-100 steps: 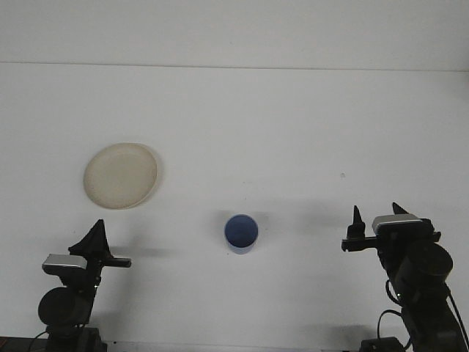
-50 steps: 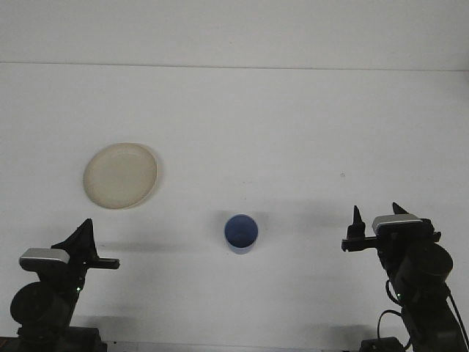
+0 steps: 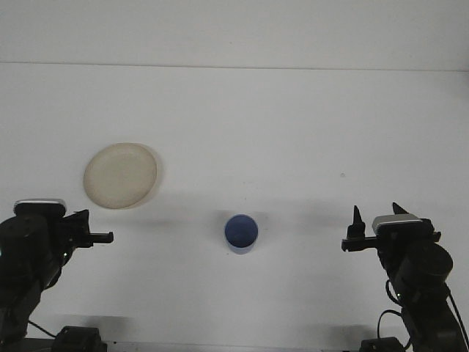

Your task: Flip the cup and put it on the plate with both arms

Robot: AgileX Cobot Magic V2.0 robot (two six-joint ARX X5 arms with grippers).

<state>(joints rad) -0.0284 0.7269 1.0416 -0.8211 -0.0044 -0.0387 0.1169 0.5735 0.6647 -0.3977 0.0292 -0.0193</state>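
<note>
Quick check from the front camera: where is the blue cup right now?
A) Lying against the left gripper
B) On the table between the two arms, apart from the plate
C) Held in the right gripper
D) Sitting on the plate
B. The blue cup stands on the white table, clear of the plate up and to its left, with neither the left gripper nor the right gripper touching it.

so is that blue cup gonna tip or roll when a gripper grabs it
The blue cup stands on end on the white table, short and about as wide as tall, so it probably resists tipping. It looks small and thin-walled, likely light, so a nudge may slide it. Its round wall would probably let it roll if knocked over.
</note>
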